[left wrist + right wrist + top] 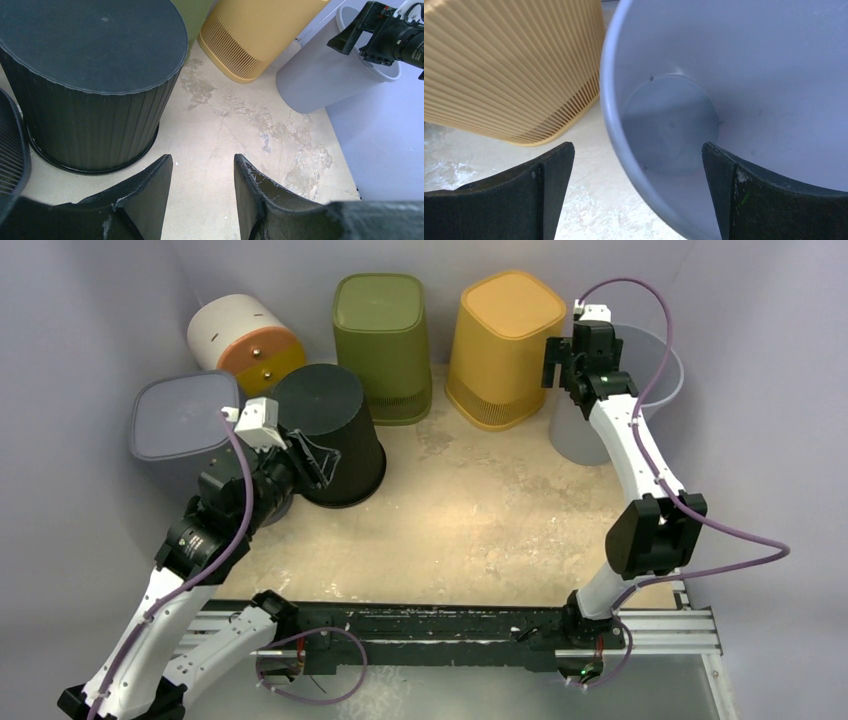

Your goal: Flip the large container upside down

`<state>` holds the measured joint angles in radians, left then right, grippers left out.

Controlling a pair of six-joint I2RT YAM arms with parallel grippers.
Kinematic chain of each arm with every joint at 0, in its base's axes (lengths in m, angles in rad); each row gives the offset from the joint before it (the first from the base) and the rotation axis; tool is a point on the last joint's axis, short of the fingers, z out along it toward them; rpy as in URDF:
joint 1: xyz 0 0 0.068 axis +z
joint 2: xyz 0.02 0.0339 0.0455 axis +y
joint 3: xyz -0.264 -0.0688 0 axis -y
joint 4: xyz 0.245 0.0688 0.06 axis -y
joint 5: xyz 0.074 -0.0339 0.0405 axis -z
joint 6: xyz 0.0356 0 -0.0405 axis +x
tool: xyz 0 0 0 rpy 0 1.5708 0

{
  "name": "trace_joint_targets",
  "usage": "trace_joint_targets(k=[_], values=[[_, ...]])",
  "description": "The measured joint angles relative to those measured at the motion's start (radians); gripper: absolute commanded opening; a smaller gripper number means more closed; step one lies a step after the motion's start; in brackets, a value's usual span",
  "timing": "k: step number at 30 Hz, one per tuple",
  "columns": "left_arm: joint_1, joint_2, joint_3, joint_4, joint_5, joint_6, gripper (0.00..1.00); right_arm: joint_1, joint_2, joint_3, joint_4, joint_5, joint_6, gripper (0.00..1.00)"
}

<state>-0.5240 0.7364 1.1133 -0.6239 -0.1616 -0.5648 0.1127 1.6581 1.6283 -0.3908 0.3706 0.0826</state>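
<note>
The large container is a pale grey round bin [592, 437] standing upright, mouth up, at the back right. It also shows in the left wrist view [320, 80] and in the right wrist view [669, 115], where I look down into its empty inside. My right gripper [562, 362] hovers over the bin's left rim. It is open [637, 145], with one finger outside the rim and one over the inside, touching nothing. My left gripper [312, 458] is open and empty [202, 157], high over the table beside the black bin.
A black ribbed bin [335, 430] stands upside down next to the left gripper. A grey-blue bin [180, 420], a green bin [382, 340] and a yellow bin [500, 345] stand upside down. A white and orange cylinder [245, 340] lies at the back left. Walls close in the sides.
</note>
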Motion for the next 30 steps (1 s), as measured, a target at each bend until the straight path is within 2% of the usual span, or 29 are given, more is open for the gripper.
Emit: trace_joint_targets(k=[2,5,11,16,21,30], values=[[0.000,0.000,-0.004,0.001,0.000,0.000,0.46,-0.014,-0.001,0.000,0.003,-0.008,-0.010,0.91],[0.000,0.001,-0.012,0.000,0.000,0.000,0.46,-0.023,-0.001,-0.002,0.006,-0.021,-0.020,0.69],[0.000,0.001,-0.016,0.000,-0.003,0.000,0.46,-0.023,-0.005,-0.029,0.030,-0.033,-0.025,0.58],[0.000,-0.005,-0.032,0.000,-0.003,-0.003,0.46,-0.024,-0.008,-0.043,0.052,-0.034,-0.031,0.24],[0.000,-0.021,-0.040,-0.003,-0.008,-0.011,0.46,-0.022,-0.027,-0.081,0.079,-0.010,-0.033,0.00],[0.000,-0.057,-0.040,-0.010,-0.018,-0.026,0.47,-0.025,-0.077,-0.109,0.049,-0.024,-0.010,0.00]])
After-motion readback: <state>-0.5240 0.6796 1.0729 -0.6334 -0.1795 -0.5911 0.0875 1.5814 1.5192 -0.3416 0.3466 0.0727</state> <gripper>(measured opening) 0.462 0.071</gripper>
